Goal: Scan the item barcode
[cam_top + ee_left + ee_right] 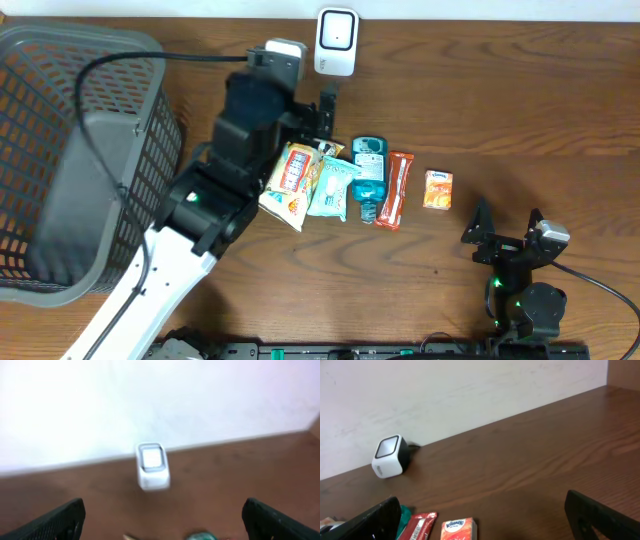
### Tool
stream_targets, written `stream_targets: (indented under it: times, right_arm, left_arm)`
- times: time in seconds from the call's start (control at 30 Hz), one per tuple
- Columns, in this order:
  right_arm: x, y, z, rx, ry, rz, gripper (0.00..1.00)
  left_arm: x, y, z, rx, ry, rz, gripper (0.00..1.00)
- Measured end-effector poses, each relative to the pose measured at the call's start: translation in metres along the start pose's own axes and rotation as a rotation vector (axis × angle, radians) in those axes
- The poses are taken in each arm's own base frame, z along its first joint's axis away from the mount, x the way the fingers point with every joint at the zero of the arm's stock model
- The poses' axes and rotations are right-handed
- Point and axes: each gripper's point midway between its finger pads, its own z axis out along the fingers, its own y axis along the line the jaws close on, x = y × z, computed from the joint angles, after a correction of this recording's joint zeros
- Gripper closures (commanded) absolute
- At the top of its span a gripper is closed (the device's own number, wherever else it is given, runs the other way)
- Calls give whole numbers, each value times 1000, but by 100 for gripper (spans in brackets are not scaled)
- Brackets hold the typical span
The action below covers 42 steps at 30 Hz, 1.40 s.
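At the front edge of the brown wooden counter [520, 90], toward its right corner, the right hand [507, 222] sits low with its two black fingers spread wide apart and nothing between them. Its wrist camera looks across the wood at the goods and the wall beyond. Further in, about the middle of the counter, five items lie side by side in a short row, none of them held. Nearest the right side is a small orange tissue pack [438, 189], set a little apart from the rest. Then come a narrow red-orange foil snack bar [396, 190], a teal plastic bottle [368, 177], a pale blue-green soft pouch [332, 187] and a yellow-and-white snack bag with red print [290, 180]. The last three crowd close together, and the bag is partly covered by the white-and-black left arm, which reaches in from the front left corner. The left hand [164, 505] hovers over the far end of that row with its fingers apart and empty, though its own view is blurred. It faces the white box-shaped barcode scanner [337, 42], which stands at the far edge with its pale, dark-framed window turned toward the row. A large grey plastic mesh basket [160, 140] fills the far left corner.
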Motion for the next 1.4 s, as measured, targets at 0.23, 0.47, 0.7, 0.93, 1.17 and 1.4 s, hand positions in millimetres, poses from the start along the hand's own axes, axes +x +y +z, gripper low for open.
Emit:
stream_targets:
  times: [0.23, 0.47, 0.7, 0.93, 1.17, 1.4]
  right_arm:
    - [0, 0, 0, 0, 0, 0, 1]
    - [0, 0, 0, 0, 0, 0, 1]
    - [0, 0, 0, 0, 0, 0, 1]
    - [0, 0, 0, 0, 0, 0, 1]
    - [0, 0, 0, 0, 0, 0, 1]
    - [0, 0, 0, 0, 0, 0, 1]
  left_arm:
    - [-35, 30, -24, -112, -111, 217, 2]
    - [-28, 58, -26, -204, -45, 437, 2]
    - [-25, 72, -26, -243, -17, 492, 2]
    - [-16, 61, -24, -170, 6, 504, 2]
    - [-26, 52, -45, -114, -38, 503, 2]
    - [-62, 60, -120, -146, -195, 473, 2]
